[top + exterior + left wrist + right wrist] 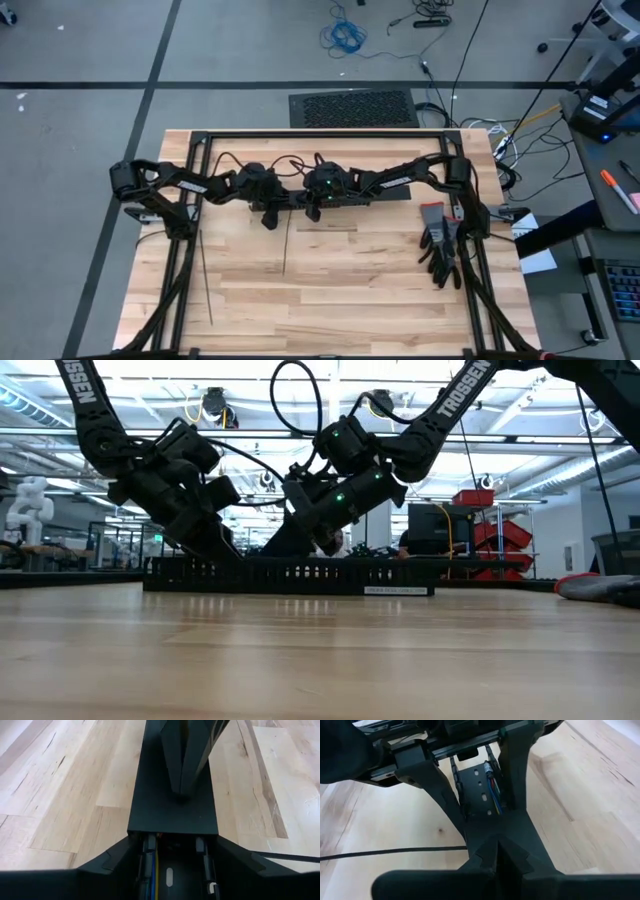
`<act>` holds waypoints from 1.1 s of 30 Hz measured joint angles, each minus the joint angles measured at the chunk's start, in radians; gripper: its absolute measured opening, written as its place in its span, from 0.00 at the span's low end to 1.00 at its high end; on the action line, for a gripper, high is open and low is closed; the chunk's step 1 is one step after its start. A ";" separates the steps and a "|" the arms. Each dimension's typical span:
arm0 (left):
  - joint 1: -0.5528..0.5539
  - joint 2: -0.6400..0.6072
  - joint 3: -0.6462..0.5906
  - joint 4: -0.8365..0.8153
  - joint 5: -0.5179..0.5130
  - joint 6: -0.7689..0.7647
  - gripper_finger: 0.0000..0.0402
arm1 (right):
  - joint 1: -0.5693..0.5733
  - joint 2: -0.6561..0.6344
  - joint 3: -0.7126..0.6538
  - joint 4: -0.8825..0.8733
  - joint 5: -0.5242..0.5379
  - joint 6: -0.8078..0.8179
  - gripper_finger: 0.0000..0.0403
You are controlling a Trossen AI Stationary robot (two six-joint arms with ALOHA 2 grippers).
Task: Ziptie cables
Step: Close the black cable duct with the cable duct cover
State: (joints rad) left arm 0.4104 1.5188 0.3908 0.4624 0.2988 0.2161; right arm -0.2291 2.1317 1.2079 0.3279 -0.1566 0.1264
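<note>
Bright, even overhead light; soft shadows, glare from ceiling strips, blurred foreground.

The worktop (pixel 340 290) is pale wooden planking, grain and knots plain to see, with a soft satin sheen. On it lies a long duct (pixel 172 795) of matt black plastic, smooth on top and slotted along its side. Both pincers, left (pixel 172 870) and right (pixel 497 852), look like matt black plastic too. Thin dark zipties (pixel 206 280) seem plastic. The gloves (pixel 440 250) at the right look like dark cloth.
</note>
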 joint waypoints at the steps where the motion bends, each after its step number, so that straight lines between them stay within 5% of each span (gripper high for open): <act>1: 0.001 0.000 0.000 -0.003 0.006 0.000 0.54 | -0.001 0.001 0.000 0.000 0.000 -0.001 0.00; 12: 0.018 -0.039 0.007 -0.094 0.049 -0.002 0.79 | 0.000 0.002 0.000 -0.009 -0.005 -0.003 0.00; 21: 0.048 -0.193 0.043 -0.340 -0.012 0.032 0.80 | 0.000 0.002 0.001 -0.019 -0.003 -0.004 0.00; 33: 0.048 -0.142 0.011 -0.287 -0.012 0.027 0.80 | 0.000 0.002 0.000 -0.017 -0.004 -0.007 0.00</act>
State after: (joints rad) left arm 0.4580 1.3773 0.4023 0.1750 0.2867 0.2436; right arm -0.2295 2.1334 1.2083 0.3111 -0.1604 0.1197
